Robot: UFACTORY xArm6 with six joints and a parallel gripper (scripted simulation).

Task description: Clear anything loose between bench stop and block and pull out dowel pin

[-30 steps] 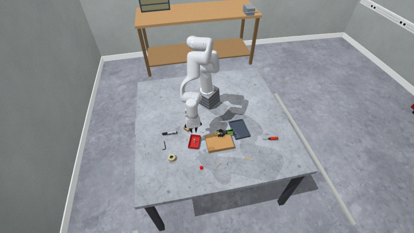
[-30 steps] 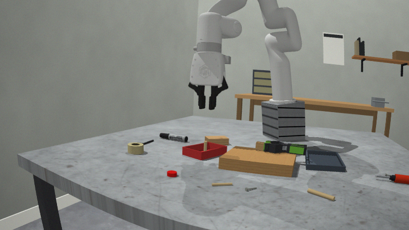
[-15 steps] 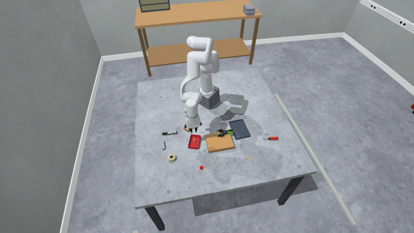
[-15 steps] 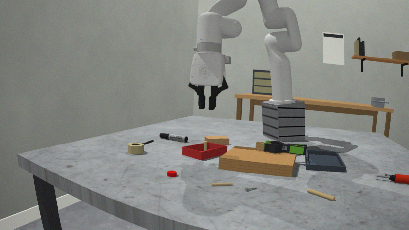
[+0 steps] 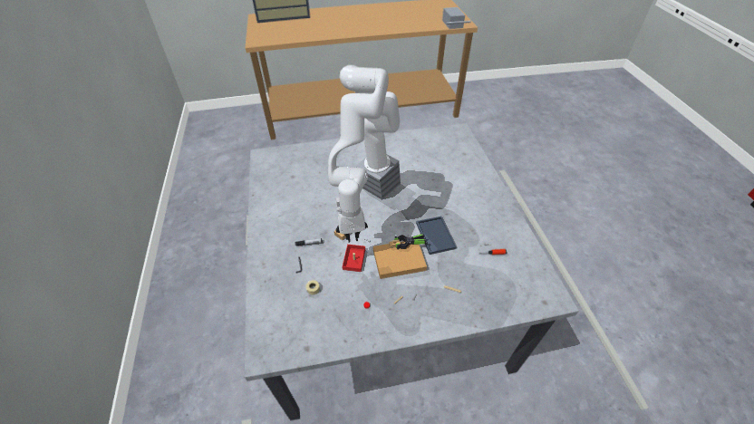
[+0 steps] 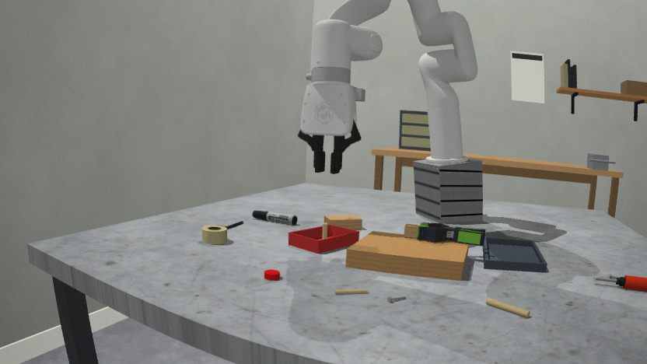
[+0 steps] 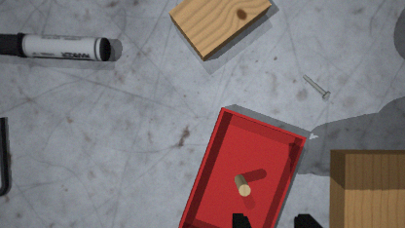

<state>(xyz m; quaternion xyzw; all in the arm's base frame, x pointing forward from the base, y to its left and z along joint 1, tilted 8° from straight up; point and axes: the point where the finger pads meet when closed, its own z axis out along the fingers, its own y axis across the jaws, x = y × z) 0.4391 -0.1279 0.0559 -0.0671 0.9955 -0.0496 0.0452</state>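
Observation:
The small wooden block (image 7: 219,24) is clamped at the far edge of the bench board; it also shows in the exterior view (image 6: 344,222). The dowel pin (image 7: 242,185) leans upright inside the red tray (image 7: 243,171), free of the fingers; it also shows in the exterior view (image 6: 324,229). The bench board (image 6: 407,255) lies right of the tray. The green and black spring clamp (image 6: 448,233) sits at its far edge on a small wooden stop (image 6: 410,230). My gripper (image 6: 326,169) hangs high above the tray and a loose wood block, fingers slightly apart and empty.
A black marker (image 7: 58,47), a hex key (image 7: 4,156) and a tape roll (image 6: 214,234) lie left of the tray. A screw (image 7: 316,88) lies near the loose wood block. A red cap (image 6: 271,274), two loose dowels (image 6: 351,292) (image 6: 507,307), a grey tray (image 6: 513,254) and a screwdriver (image 6: 626,282) are also on the table.

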